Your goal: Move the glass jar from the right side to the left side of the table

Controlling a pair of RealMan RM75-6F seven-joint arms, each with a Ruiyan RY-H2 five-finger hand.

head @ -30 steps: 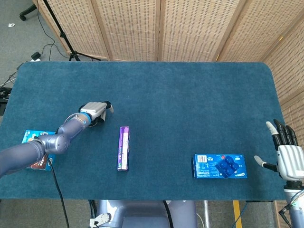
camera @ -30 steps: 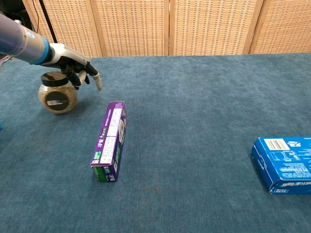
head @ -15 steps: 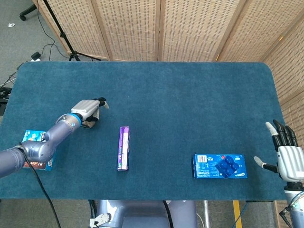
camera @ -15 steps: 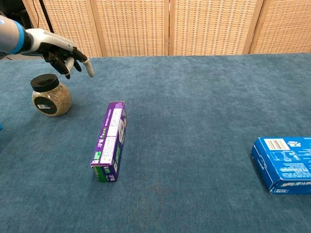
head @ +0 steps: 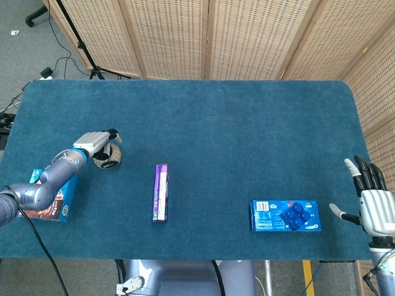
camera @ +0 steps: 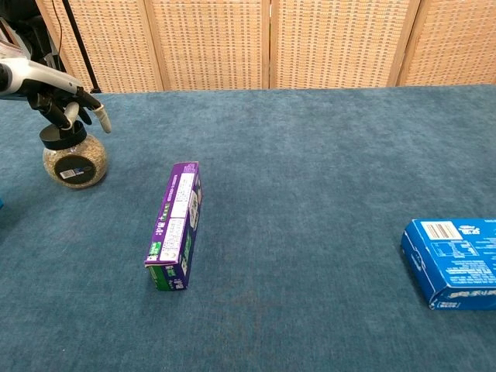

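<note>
White and grey, my left hand (camera: 66, 105) hangs just above the jar (camera: 74, 159), fingers loosely apart and holding nothing; whether a fingertip brushes the black lid I cannot tell. The jar stands upright on the left part of the table (head: 247, 135), so I judge the move as good as done, the hand free to clear away. Just beside my forearm lies a snack box (head: 52, 196) at the table's left edge. Nearer the middle a purple box (camera: 177, 223) lies lengthwise, well apart from the jar. Far to the right sits a blue box (head: 285, 216), and beyond it my right hand (head: 370, 200) waits off the table's edge, fingers spread and empty, with no part in this.
</note>
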